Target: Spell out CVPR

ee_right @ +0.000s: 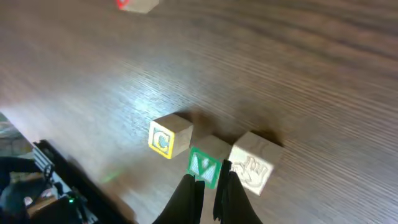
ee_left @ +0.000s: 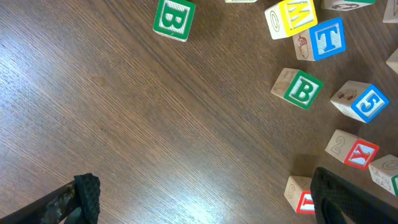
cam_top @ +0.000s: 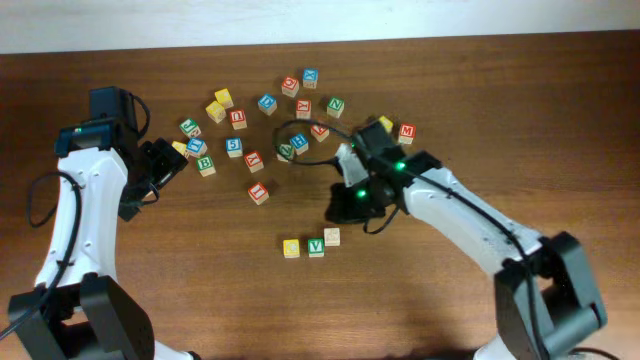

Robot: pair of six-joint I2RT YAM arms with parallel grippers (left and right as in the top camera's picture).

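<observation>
Three blocks stand in a row near the table's front: a yellow C block (cam_top: pixel 291 247) (ee_right: pixel 165 137), a green V block (cam_top: pixel 316 245) (ee_right: pixel 205 165), and a third block (cam_top: pixel 332 236) (ee_right: pixel 254 165) whose visible face shows a hand drawing, not a letter. My right gripper (cam_top: pixel 345 205) (ee_right: pixel 211 182) hovers just above and behind the row, with its fingers nearly together and nothing between them. My left gripper (cam_top: pixel 165 165) (ee_left: pixel 208 199) is wide open and empty over bare wood at the left edge of the loose block pile.
Several loose letter blocks are scattered across the back middle of the table (cam_top: pixel 270 120). In the left wrist view, a green B (ee_left: pixel 301 89), a blue T (ee_left: pixel 326 38), a blue 5 (ee_left: pixel 367 102), a red Y (ee_left: pixel 357 151) and a red-lettered block (ee_left: pixel 301 196) lie beside the right finger.
</observation>
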